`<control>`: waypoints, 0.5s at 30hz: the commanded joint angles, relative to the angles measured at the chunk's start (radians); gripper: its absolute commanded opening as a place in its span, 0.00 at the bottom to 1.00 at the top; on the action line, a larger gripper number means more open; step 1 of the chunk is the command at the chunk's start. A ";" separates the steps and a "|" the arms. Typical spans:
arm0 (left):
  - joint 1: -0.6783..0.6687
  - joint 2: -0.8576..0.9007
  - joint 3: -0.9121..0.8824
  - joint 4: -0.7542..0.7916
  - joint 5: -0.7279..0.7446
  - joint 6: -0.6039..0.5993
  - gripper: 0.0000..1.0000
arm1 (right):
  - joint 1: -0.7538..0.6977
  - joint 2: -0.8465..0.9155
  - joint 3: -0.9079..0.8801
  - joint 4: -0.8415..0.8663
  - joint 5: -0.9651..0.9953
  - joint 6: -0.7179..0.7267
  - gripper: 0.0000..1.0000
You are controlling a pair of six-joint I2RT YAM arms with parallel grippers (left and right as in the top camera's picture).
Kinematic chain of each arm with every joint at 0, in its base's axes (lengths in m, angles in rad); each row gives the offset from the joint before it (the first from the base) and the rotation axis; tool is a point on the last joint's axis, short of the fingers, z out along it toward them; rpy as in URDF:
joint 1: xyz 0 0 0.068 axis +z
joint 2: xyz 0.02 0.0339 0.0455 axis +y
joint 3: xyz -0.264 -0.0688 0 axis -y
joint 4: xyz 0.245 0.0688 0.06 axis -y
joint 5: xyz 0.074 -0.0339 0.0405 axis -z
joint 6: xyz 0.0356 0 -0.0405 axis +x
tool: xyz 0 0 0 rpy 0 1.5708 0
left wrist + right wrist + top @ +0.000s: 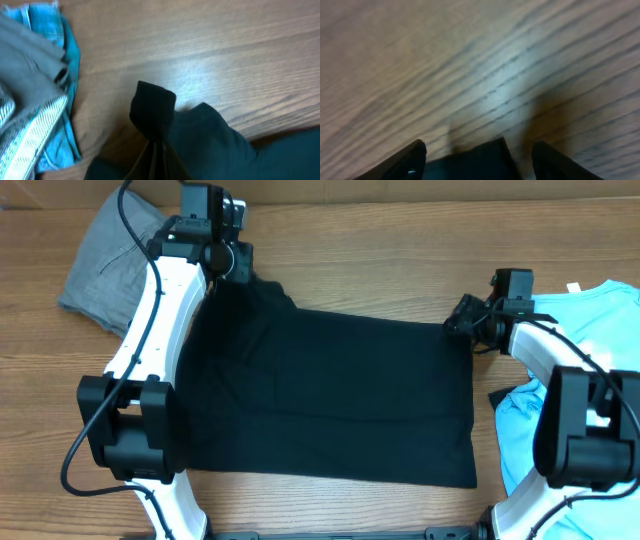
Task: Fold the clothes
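- The black garment (330, 395) lies spread across the middle of the counter (380, 250).
- The left pincer (156, 150) is clamped on its far-left corner.
- The right pincer (479, 150), fingers apart, straddles its far-right corner.

L arm (150, 330) runs from base at 7 o'clock up to 11 o'clock. L claw (243, 272) is pinched closed on black cloth (330, 390). R arm (545, 355) bends from 4 o'clock base twd 2 o'clock. R claw (452, 320) points to 9 o'clock, fingers (410, 160) spread apart.
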 commanded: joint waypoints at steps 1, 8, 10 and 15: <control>-0.005 -0.027 0.001 -0.030 -0.034 0.001 0.04 | 0.000 0.032 0.001 0.004 -0.026 -0.010 0.56; -0.005 -0.027 0.001 -0.060 -0.048 0.001 0.04 | -0.002 0.031 0.005 -0.043 -0.093 -0.010 0.17; -0.005 -0.027 0.001 -0.067 -0.057 0.000 0.04 | -0.002 0.019 0.010 -0.064 -0.094 -0.010 0.09; -0.003 -0.027 0.001 -0.105 -0.084 -0.003 0.04 | -0.002 -0.073 0.037 -0.136 -0.091 -0.011 0.04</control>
